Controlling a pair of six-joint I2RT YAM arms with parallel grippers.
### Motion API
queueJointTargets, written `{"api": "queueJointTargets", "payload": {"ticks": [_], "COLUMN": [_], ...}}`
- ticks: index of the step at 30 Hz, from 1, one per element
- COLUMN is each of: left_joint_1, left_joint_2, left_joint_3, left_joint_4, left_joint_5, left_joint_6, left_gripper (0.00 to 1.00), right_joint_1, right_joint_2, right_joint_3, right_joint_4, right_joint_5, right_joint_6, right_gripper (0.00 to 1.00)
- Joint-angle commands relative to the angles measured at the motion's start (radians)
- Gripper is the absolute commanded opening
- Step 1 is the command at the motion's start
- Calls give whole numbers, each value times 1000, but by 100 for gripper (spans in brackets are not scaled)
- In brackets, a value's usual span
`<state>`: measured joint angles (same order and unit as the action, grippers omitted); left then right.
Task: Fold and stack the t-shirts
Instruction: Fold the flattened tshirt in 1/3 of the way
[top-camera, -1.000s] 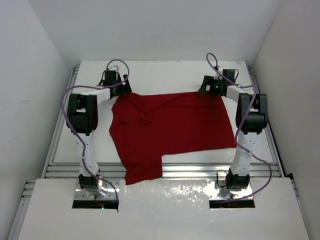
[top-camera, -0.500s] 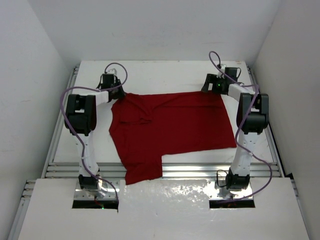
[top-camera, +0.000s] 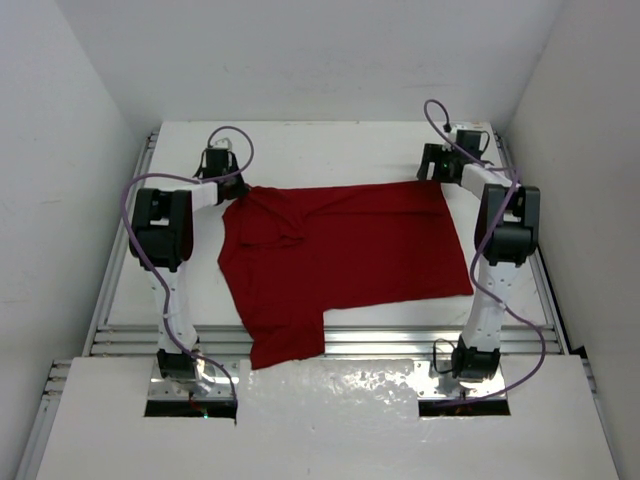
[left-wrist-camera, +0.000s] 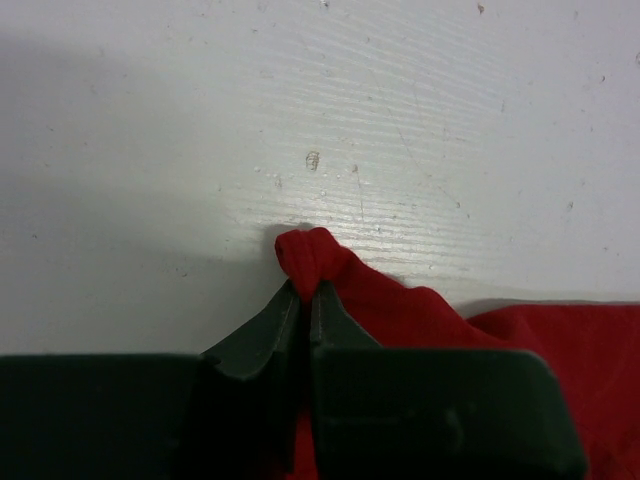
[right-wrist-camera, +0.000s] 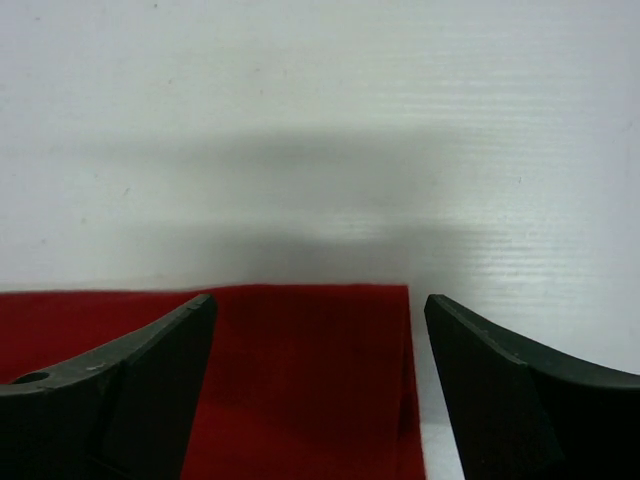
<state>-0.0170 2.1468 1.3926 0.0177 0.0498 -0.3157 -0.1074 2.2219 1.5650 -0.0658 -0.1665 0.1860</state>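
One dark red t-shirt (top-camera: 345, 255) lies spread on the white table, a sleeve reaching down toward the near edge. My left gripper (top-camera: 237, 186) is at the shirt's far left corner. In the left wrist view it (left-wrist-camera: 305, 290) is shut on a small bunched fold of the t-shirt (left-wrist-camera: 312, 255). At the shirt's far right corner is my right gripper (top-camera: 432, 172). It (right-wrist-camera: 320, 305) stands open in the right wrist view, its fingers to either side of the flat corner of the t-shirt (right-wrist-camera: 300, 380), which lies on the table.
White walls close in the table (top-camera: 330, 145) on three sides. Metal rails (top-camera: 400, 340) run along its near edge, with a raised white shelf (top-camera: 330, 420) in front of them where the arm bases are mounted. Purple cables loop off both arms.
My left gripper has shut on the shirt's far left corner, bunching it. The right gripper has shifted right and farther back to the far right corner, still open.
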Motion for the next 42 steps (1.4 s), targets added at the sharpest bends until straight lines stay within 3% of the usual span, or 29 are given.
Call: {"api": "queueJointTargets", "payload": {"ticks": [1, 2, 4, 11, 12, 13, 22, 31, 38, 42], "left_joint_1": [12, 12, 12, 12, 12, 12, 25, 51, 49, 42], "left_joint_2": [-36, -39, -36, -38, -34, -30, 30, 133, 278, 309], "left_joint_3": [-3, -3, 0, 32, 37, 51, 193, 322, 592, 666], "left_joint_4": [-13, -12, -16, -67, -68, -81, -177, -199, -235, -277], "left_joint_5": [-2, -2, -4, -30, -28, -28, -151, -130, -77, -77], "left_joint_6": [-2, -2, -5, -17, -17, -23, -48, -63, -62, -60], "left_gripper": [0, 0, 0, 0, 0, 0, 0, 0, 0, 0], "right_joint_1": [-5, -6, -6, -9, -9, -8, -11, -21, -38, -55], "right_joint_2": [51, 59, 58, 16, 19, 31, 142, 206, 259, 268], "right_joint_3": [81, 81, 58, 35, 52, 64, 262, 364, 454, 471], "right_joint_4": [-29, -35, -28, -61, -69, -89, -147, -207, -269, -264], "right_joint_5": [42, 36, 33, 70, 77, 87, 275, 260, 263, 226], "right_joint_6": [-49, -49, -42, -28, -25, -16, -26, -20, 21, 26], "right_gripper": [83, 70, 58, 30, 11, 0, 0, 0, 0, 3]}}
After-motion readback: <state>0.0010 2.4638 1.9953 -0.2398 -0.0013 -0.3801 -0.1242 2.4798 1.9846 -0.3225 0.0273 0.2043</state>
